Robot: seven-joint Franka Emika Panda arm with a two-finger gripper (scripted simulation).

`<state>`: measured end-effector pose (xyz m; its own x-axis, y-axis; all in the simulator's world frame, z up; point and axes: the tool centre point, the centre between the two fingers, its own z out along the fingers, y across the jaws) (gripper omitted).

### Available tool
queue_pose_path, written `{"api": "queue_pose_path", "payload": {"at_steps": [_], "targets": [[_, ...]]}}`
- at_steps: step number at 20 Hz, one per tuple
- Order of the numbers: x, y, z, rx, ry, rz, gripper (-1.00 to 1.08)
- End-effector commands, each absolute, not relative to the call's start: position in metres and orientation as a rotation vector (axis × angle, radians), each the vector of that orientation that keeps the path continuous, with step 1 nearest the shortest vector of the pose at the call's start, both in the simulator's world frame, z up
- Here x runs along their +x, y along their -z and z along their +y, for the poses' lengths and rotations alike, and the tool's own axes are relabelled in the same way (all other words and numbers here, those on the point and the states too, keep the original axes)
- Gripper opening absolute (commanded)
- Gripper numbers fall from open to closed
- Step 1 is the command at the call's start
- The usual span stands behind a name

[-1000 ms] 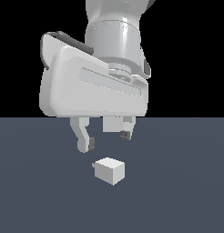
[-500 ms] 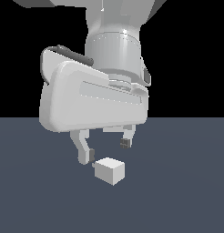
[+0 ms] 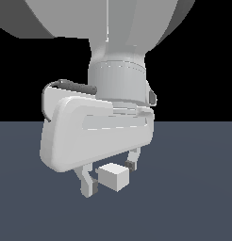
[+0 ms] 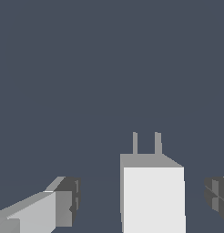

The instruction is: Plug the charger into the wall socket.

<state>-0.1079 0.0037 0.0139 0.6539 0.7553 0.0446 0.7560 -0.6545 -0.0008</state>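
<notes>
The floor (image 3: 193,188) is a flat, dark blue-grey plane that fills the lower part of the exterior view and the whole background of the wrist view. Above the floor, the arm (image 3: 119,80) comes down as a thick pale-grey column and ends in a broad, rounded hand body that hangs just over the charger.

The gripper (image 3: 110,175) is spread wide and grasps nothing. One finger (image 3: 88,183) stands on the charger's side toward the exterior view's left; the other finger (image 3: 132,162) is on the far side, partly hidden behind the block. In the wrist view a clear strip of floor shows between each dark fingertip (image 4: 68,200) and the charger — neither pad touches it.

The charger (image 3: 113,177) is a small off-white block resting on the floor, between the two fingers and directly beneath the hand body. From the wrist camera the charger (image 4: 153,195) shows two short thin prongs (image 4: 146,143) sticking out of one face, lying flat along the floor and pointing away from the hand — parallel and close together.
</notes>
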Motion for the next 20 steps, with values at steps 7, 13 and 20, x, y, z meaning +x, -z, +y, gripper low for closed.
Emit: {"api": "queue_pose_path", "payload": {"at_steps": [7, 13, 20], "targets": [[-0.1074, -0.0118, 0.0035, -2.840, 0.064, -1.298, -1.00], [-0.1072, -0.0121, 0.0034, -2.841, 0.065, -1.297, -1.00], [-0.1012, -0.0168, 0.0059, -2.872, 0.066, -1.227, -1.00]]}}
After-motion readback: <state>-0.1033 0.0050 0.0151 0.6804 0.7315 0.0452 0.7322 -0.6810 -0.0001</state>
